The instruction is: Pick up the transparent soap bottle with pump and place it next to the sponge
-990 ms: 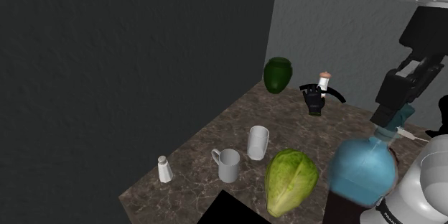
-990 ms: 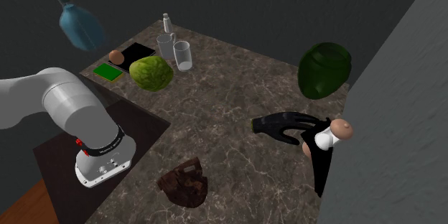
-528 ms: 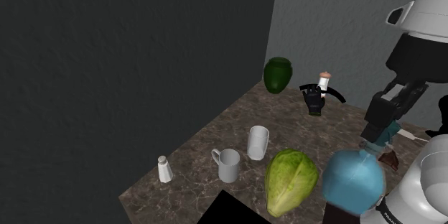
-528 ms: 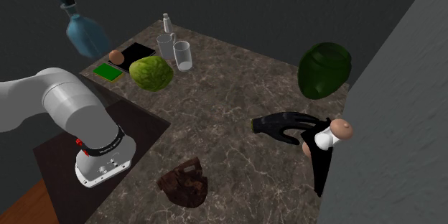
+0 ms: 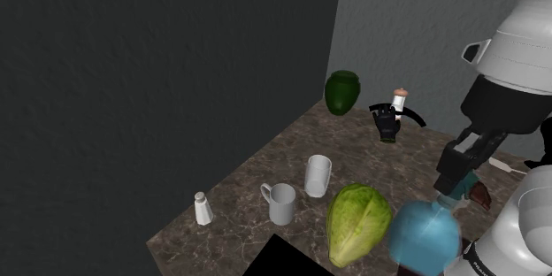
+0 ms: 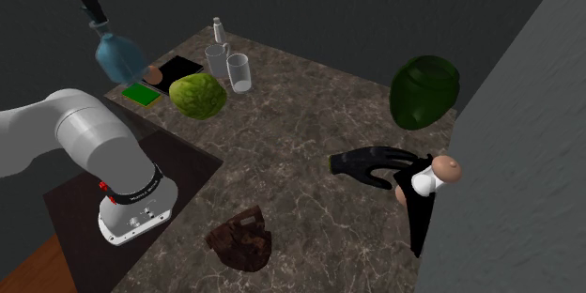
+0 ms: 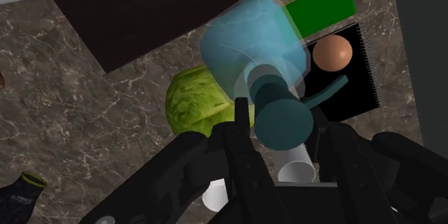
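- Between the fingers of my end effector (image 7: 278, 126), the pump neck of the translucent blue soap bottle (image 7: 248, 39) is clamped tight.
- The bottle's body hangs beneath, off the marbled surface (image 6: 310, 122), over the cabbage (image 7: 194, 104) and the green sponge (image 7: 319, 6).

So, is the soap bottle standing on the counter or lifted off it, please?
Lifted: the gripper clasps the blue soap bottle by its pump, and it hangs above the countertop.

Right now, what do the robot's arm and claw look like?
The arm has smooth, rounded white links with dark joints. A black collar near its foot carries small red marks and pale dots. The claw is all black and angular, with two blocky fingers.
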`<state>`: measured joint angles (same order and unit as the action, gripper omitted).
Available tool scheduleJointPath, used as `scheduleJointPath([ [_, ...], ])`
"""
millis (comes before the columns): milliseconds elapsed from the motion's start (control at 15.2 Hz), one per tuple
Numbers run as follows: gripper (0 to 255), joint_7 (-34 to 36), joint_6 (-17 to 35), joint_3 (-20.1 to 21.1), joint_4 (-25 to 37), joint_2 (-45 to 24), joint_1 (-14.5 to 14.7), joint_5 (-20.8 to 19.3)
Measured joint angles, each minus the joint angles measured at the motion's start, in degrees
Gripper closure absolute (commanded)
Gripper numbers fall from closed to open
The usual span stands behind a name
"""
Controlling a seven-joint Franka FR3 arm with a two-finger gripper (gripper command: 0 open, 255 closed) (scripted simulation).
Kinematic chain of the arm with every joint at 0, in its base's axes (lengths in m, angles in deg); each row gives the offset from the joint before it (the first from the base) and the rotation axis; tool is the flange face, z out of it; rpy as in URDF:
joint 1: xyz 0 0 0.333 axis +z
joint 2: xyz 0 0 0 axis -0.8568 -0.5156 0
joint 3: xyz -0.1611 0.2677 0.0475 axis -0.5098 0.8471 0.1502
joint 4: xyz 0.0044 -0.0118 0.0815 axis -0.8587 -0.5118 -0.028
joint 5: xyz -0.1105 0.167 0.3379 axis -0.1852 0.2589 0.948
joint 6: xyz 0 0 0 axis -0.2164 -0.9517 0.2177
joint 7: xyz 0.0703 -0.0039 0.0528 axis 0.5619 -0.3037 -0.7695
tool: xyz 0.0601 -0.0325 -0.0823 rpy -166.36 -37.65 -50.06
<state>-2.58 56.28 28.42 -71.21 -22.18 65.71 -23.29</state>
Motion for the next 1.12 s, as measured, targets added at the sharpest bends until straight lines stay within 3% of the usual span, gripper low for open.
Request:
scheduleJointPath([
  [1122, 255, -1.39, 9.91, 4.7, -14.75, 4.84, 2.49, 4.78],
])
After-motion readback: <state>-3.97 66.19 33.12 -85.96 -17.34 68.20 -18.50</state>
